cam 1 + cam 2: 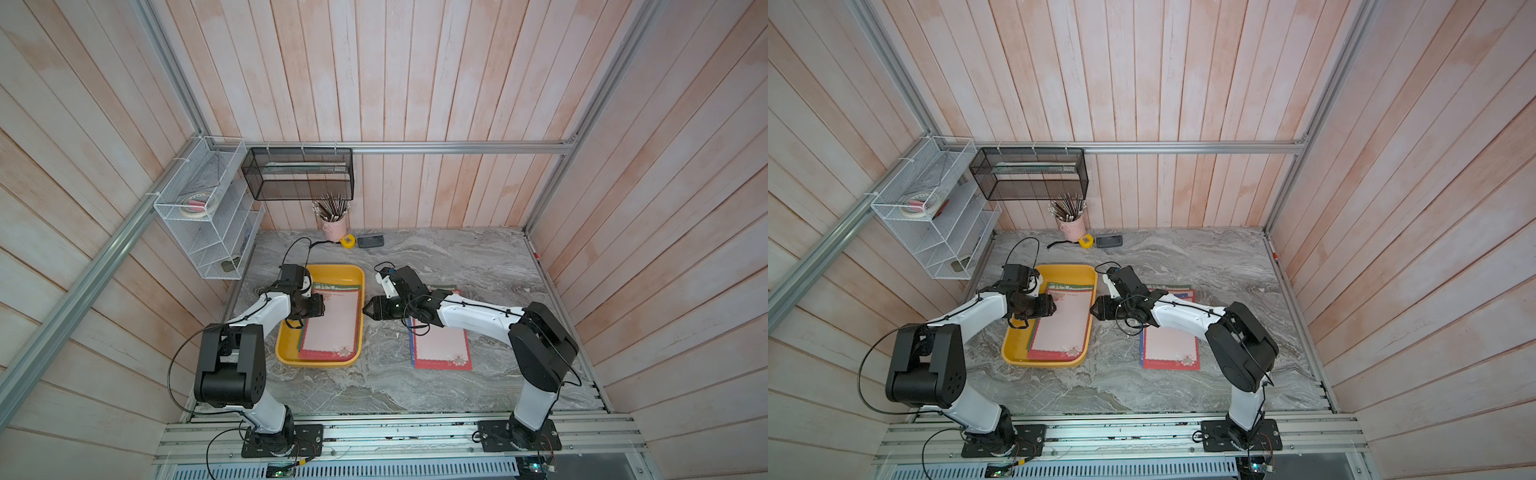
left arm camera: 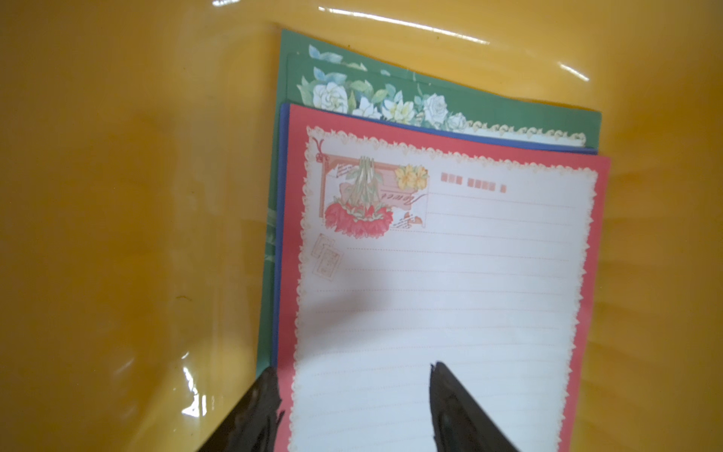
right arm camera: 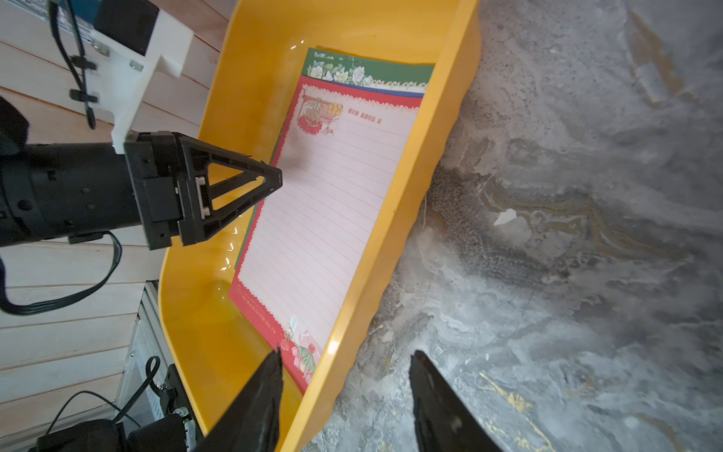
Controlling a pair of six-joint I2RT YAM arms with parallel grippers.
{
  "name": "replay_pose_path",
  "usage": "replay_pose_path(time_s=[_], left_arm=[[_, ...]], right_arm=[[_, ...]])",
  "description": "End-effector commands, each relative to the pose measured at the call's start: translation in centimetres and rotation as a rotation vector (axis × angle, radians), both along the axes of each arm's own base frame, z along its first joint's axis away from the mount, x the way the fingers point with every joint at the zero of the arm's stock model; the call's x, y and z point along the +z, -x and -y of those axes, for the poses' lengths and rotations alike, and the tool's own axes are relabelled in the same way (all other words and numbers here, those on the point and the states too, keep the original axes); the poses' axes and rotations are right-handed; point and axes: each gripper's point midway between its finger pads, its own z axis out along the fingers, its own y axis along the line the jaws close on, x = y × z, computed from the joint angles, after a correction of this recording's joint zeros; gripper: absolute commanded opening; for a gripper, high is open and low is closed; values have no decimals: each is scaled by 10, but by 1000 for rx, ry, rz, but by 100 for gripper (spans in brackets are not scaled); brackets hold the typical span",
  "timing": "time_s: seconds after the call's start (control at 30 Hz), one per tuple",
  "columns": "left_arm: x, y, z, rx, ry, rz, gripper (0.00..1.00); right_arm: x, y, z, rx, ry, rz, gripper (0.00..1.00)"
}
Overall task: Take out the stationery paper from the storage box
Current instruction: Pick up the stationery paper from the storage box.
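The left fingers (image 2: 457, 415) overhang the stationery paper (image 1: 330, 324); pencil cup (image 1: 334, 228) well behind.

A shallow yellow plastic storage box (image 1: 332, 272) with rounded corners is set flat on the marbled tabletop (image 1: 457, 257). Inside, floral-bordered letter sheets (image 1: 332, 328) are stacked flat, red-edged uppermost over blue and green. More sheets (image 1: 442, 349) are laid outside, apart.

No lettering can be read with certainty.

On the top red-bordered sheet of the stationery paper (image 2: 442, 281), a cursive word (image 2: 403, 195) is printed inside the flower picture, but it is blurred. A row of small red characters (image 2: 471, 182) at the head and a line of small print (image 3: 260, 309) along the foot border are too small to be made out.
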Motion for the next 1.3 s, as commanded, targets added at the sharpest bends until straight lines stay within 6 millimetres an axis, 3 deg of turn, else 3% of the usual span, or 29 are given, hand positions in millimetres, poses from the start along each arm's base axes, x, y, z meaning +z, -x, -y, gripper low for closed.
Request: replay_pose_path(time_s=[0.0, 0.47, 1.27], left_arm=[[1, -5, 1, -13, 6, -1, 63], [-4, -6, 2, -14, 13, -24, 63], [-11, -8, -8, 4, -47, -37, 63]], right_arm=[[1, -4, -5, -11, -3, 13, 54], [7, -10, -8, -12, -11, 24, 54], [-5, -7, -14, 11, -17, -12, 54]])
